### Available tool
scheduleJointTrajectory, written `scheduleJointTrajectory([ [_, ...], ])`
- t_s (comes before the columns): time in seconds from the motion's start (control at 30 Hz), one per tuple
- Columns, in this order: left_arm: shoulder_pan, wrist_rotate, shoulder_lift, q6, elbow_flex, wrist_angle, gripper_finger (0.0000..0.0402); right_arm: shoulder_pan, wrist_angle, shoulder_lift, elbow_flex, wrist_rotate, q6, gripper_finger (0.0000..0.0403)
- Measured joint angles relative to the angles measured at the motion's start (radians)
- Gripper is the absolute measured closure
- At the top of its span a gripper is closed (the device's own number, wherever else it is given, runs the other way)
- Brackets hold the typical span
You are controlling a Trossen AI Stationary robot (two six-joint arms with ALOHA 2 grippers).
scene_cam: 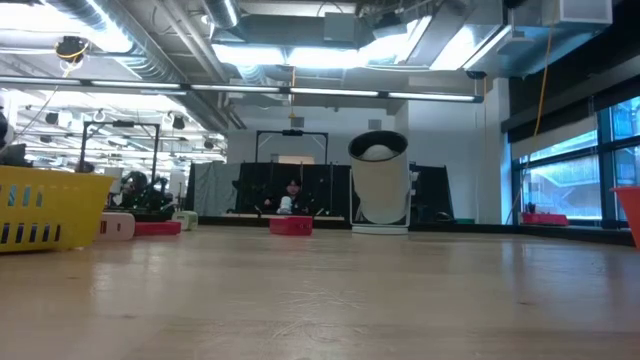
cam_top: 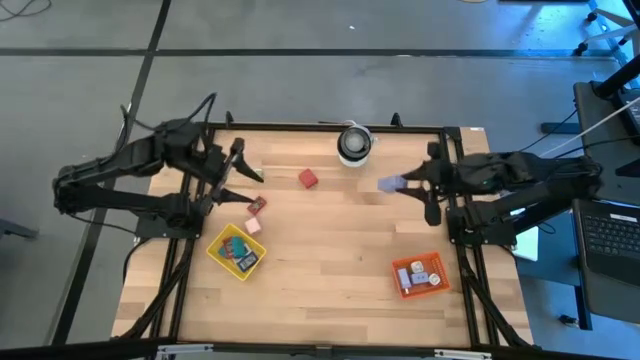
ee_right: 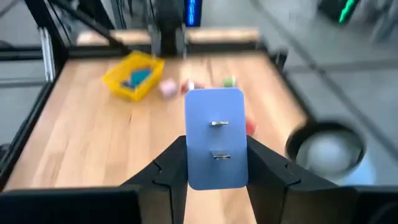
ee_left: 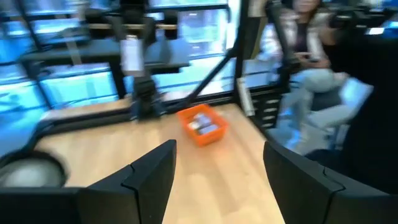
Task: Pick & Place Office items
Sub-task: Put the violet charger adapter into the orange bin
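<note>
While the left hand (cam_top: 243,172) waits wide open, the right hand (ee_right: 214,163) pinches a light, stiff blue piece (ee_right: 214,137) by its flat sides; smooth faces could slip.

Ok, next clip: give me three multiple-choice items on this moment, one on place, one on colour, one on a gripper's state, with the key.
1. Where does the orange tray stand in the high view?
A. On the table's right side, near the front edge
B. Beside the yellow tray
C. Against the white roll

2. What colour is the piece in the right gripper?
A. Red
B. Blue
C. Green

3. How is the left gripper?
A. Shut on a red piece
B. Shut on the roll
C. Open and empty

Key: 1 A, the tray sits below the right arm, far from the yellow one. 2 B, the right wrist view shows a blue piece between the fingers. 3 C, the left wrist view shows its fingers spread with nothing between them.
</note>
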Motion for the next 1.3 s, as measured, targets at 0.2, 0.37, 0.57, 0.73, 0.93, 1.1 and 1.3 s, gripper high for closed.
scheduleJointTrajectory([
  [0.2, -0.036, -0.197, -0.155, -0.067, -0.306, 0.291, 0.0166, 0.082, -0.123, -0.015, -0.048, 0.01, 0.223, 0.0278],
  [0.37, -0.056, -0.212, -0.254, -0.175, -0.598, 0.659, 0.0178, 0.175, -0.242, -0.02, -0.07, 0.04, 0.435, 0.0278],
  [0.57, -0.091, -0.217, -0.29, -0.274, -0.764, 0.937, 0.0187, 0.333, -0.369, -0.019, -0.116, 0.031, 0.753, 0.0278],
  [0.73, -0.119, -0.242, -0.29, -0.296, -0.768, 0.945, 0.0185, 0.489, -0.432, -0.01, -0.145, 0.007, 1.025, 0.0278],
  [0.93, -0.156, -0.245, -0.29, -0.298, -0.768, 0.955, 0.0189, 0.684, -0.432, 0.046, -0.188, -0.061, 1.344, 0.0278],
  [1.1, -0.167, -0.246, -0.29, -0.284, -0.768, 0.959, 0.0188, 0.804, -0.436, 0.143, -0.196, -0.065, 1.488, 0.0278],
  [1.3, -0.167, -0.27, -0.29, -0.26, -0.768, 0.958, 0.0191, 0.855, -0.436, 0.256, -0.196, -0.046, 1.575, 0.0278],
])
